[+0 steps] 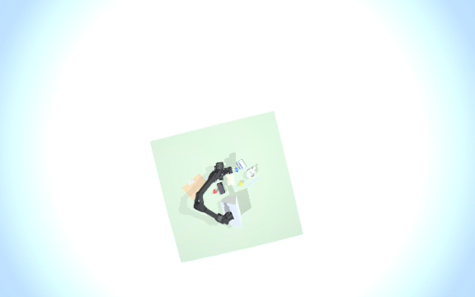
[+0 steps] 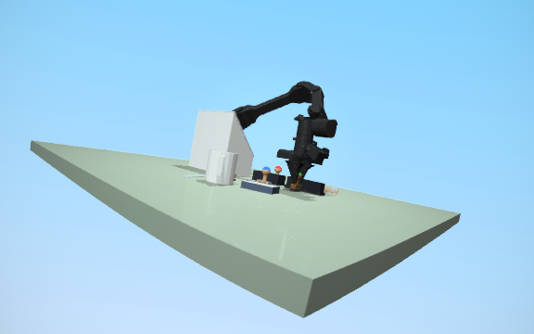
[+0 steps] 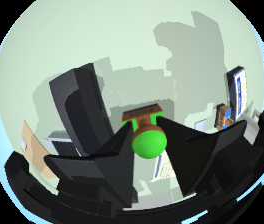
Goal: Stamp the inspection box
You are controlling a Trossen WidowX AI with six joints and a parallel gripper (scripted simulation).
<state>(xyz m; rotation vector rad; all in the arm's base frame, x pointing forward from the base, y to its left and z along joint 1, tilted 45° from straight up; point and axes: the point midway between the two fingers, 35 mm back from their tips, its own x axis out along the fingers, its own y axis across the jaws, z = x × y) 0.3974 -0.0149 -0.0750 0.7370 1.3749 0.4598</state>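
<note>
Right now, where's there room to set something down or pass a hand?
Seen from above, between the white mug and the right edge of the table. It's crowded around the jaws, shut on the green-topped stamp, and the nearby blue-topped stamp.
</note>
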